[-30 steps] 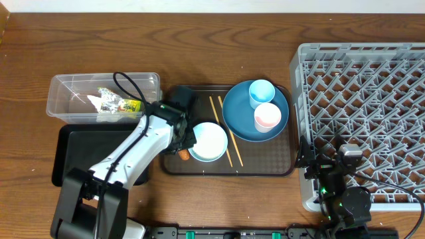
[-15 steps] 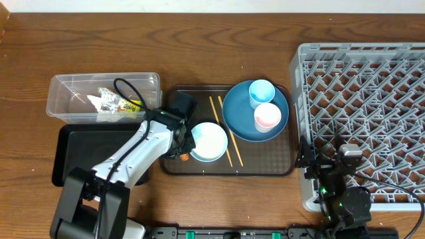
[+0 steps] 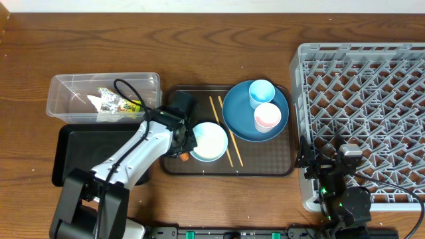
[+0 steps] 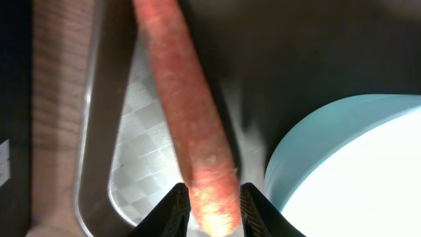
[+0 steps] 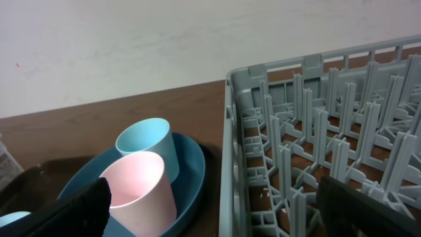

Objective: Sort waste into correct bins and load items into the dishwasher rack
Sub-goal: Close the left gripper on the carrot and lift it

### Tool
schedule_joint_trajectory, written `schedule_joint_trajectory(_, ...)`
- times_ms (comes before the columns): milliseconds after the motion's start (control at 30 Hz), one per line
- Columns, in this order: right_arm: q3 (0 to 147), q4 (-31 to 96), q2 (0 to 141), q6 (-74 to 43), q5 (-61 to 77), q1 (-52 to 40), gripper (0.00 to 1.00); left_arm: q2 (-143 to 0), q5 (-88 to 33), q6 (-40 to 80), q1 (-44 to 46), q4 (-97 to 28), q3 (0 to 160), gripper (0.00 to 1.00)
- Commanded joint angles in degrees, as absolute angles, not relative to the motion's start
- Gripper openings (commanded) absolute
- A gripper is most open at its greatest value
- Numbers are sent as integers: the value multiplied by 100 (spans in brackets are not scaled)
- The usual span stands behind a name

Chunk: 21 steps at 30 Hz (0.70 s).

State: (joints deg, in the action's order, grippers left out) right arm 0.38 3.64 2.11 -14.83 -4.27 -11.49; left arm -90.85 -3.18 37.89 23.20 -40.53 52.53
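An orange carrot [image 4: 191, 112] lies on the dark brown serving tray [image 3: 265, 162], just left of the white bowl [image 3: 209, 141]. My left gripper [image 4: 210, 197] is shut on the carrot's near end, one finger on each side. From overhead only an orange tip [image 3: 182, 157] shows under the left gripper [image 3: 180, 149]. The clear tub [image 3: 66, 93] holds the snack wrapper [image 3: 125, 104] and crumpled tissue [image 3: 99, 103]. The black tray [image 3: 73, 159] lies in front of the tub. My right gripper [image 5: 217, 210] stands open and holds nothing, by the rack's [image 3: 372, 113] near left corner.
The blue plate [image 3: 239, 116] carries the light blue cup [image 3: 261, 91] and the pinkish cup [image 3: 267, 117]. Two chopsticks [image 3: 226, 129] lie between bowl and plate. In the left wrist view the bowl's rim [image 4: 355, 171] sits close to the right of the carrot.
The left gripper's fingers have closed in on the carrot and the arm has shifted slightly towards the front. The right arm has not moved.
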Motion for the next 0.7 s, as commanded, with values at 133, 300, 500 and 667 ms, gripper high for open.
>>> schedule_joint_trajectory(133, 32, 388, 202, -1450, -427, -1142, 99, -8971, -644, 3800, 2322, -3931, 5277, 30)
schedule_joint_trajectory(300, 32, 388, 202, -1450, -429, -1142, 99, -8973, -388, 3771, 2320, -3962, 5277, 35)
schedule_joint_trajectory(500, 32, 388, 202, -1450, -429, -1142, 99, -8973, -165, 3778, 2322, -3994, 5273, 39)
schedule_joint_trajectory(667, 32, 388, 202, -1450, -429, -1142, 99, -8984, -10, 3787, 2322, -3983, 5236, 39)
